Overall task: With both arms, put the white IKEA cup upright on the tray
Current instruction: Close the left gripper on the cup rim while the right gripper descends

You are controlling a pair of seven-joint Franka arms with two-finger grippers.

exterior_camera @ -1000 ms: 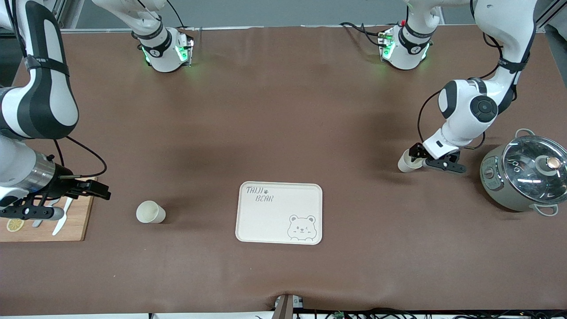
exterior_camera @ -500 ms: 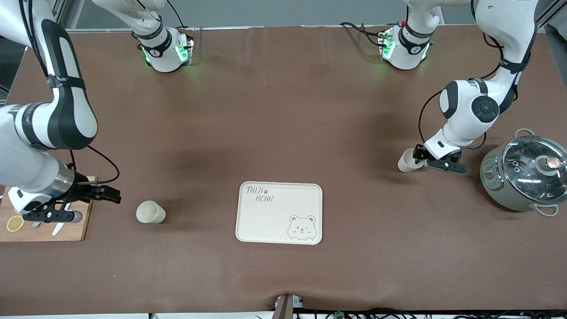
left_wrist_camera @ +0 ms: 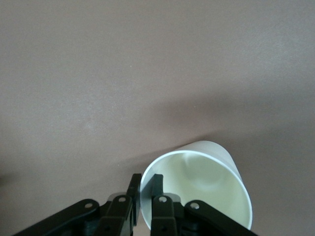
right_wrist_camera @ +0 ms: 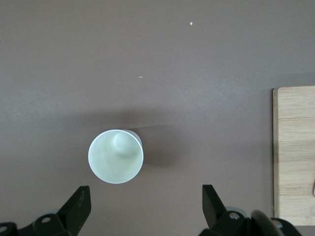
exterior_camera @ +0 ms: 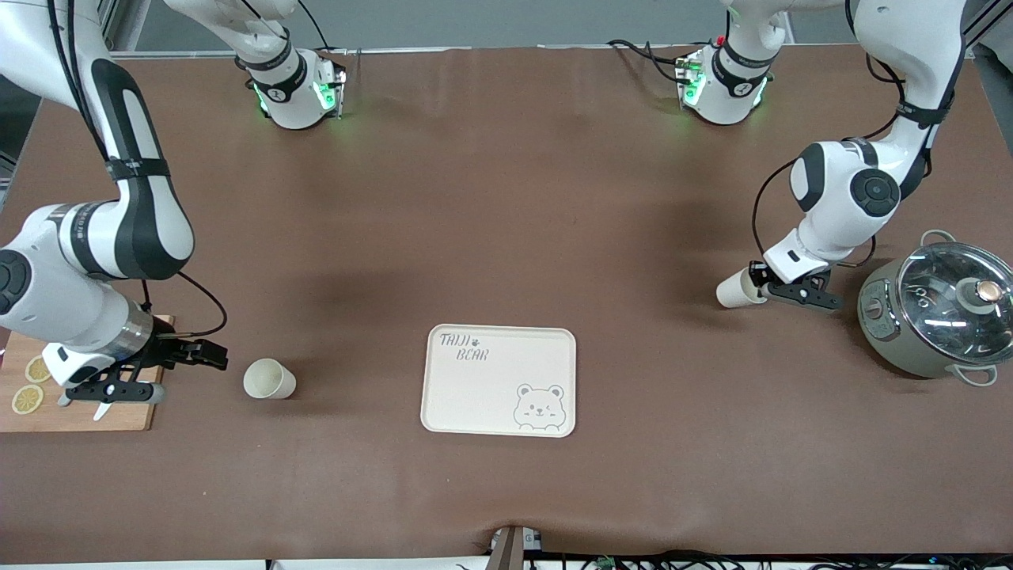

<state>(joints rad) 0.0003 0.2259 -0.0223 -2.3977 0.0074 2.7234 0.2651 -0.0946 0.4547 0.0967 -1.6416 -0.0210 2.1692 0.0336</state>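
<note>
One white cup [exterior_camera: 269, 378] stands upright on the table toward the right arm's end, mouth up; it also shows in the right wrist view [right_wrist_camera: 116, 156]. My right gripper [exterior_camera: 215, 360] is open and empty beside it, between it and the cutting board, with the fingers [right_wrist_camera: 78, 206] wide apart. My left gripper [exterior_camera: 761, 279] is shut on the rim of a second white cup [exterior_camera: 734, 291], held tilted low over the table beside the pot. In the left wrist view the fingers [left_wrist_camera: 156, 183] pinch the cup's wall [left_wrist_camera: 197, 182]. The cream bear tray [exterior_camera: 475, 396] lies bare at the table's middle.
A wooden cutting board [exterior_camera: 87, 412] with lemon slices [exterior_camera: 26, 399] and a knife lies at the right arm's end; its edge shows in the right wrist view [right_wrist_camera: 294, 152]. A grey pot with a glass lid [exterior_camera: 942, 309] stands at the left arm's end.
My right arm has moved off the cutting board toward the standing cup. My left gripper has closed on its cup and barely moved.
</note>
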